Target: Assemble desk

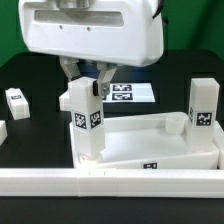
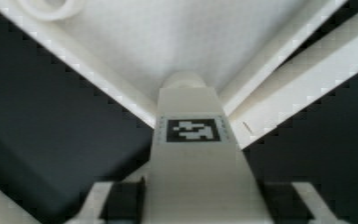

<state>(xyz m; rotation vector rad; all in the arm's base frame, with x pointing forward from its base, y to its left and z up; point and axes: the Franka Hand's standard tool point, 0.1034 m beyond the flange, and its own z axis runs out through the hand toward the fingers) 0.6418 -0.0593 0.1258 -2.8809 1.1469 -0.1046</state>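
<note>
A white square leg with a tag on its side stands upright at the corner of the white tray-like tabletop on the exterior view's left. My gripper comes down from above and is shut on the top of this leg. In the wrist view the same leg runs between my fingers, with its tag facing the camera and the tabletop's corner beyond it. A second tagged leg stands upright at the tabletop's corner on the exterior view's right.
A small white block with dark marks lies on the black table at the exterior view's left. The marker board lies flat behind the tabletop. A long white ledge runs along the front edge.
</note>
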